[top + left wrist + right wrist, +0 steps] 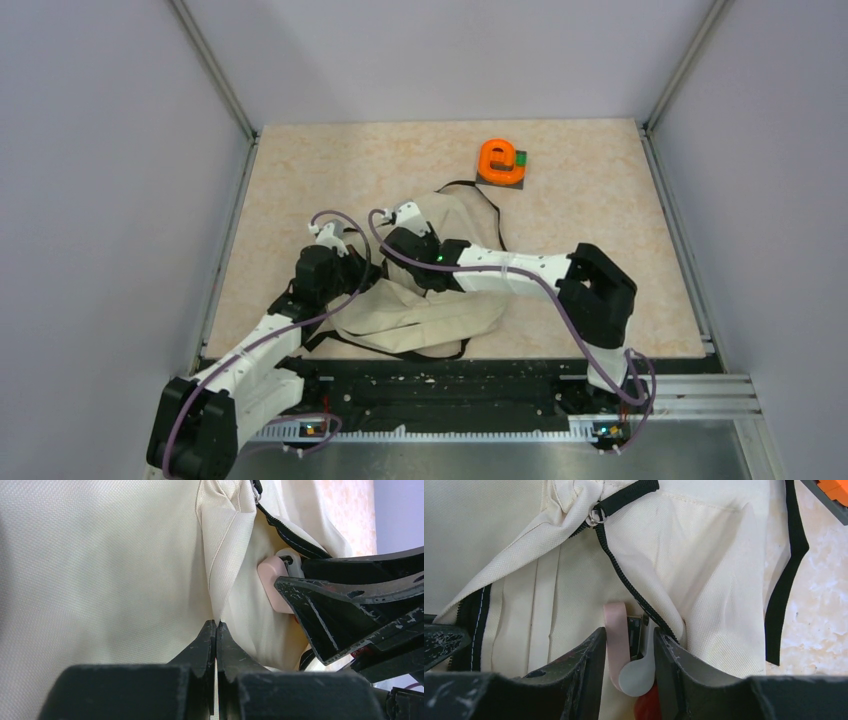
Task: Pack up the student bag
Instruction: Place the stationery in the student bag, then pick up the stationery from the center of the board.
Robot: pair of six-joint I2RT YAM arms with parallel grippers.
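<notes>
The student bag [430,318], beige with black zippers and straps, lies crumpled in the middle of the table between both arms. My left gripper [216,623] is shut on a pinched fold of its beige fabric [150,555]. My right gripper [629,642] is part open around a small pink and grey object [636,672], with something red just below it. The object lies at the bag's black zipper [621,577], partly tucked into the cloth. In the left wrist view the same pink object [272,577] presses against the bag, between the right gripper's black fingers [325,615].
An orange object [500,158] sits on a dark grey base with a green piece at the back of the table. A loose black strap [786,580] trails off the bag's right side. Metal rails [690,250] border the tabletop.
</notes>
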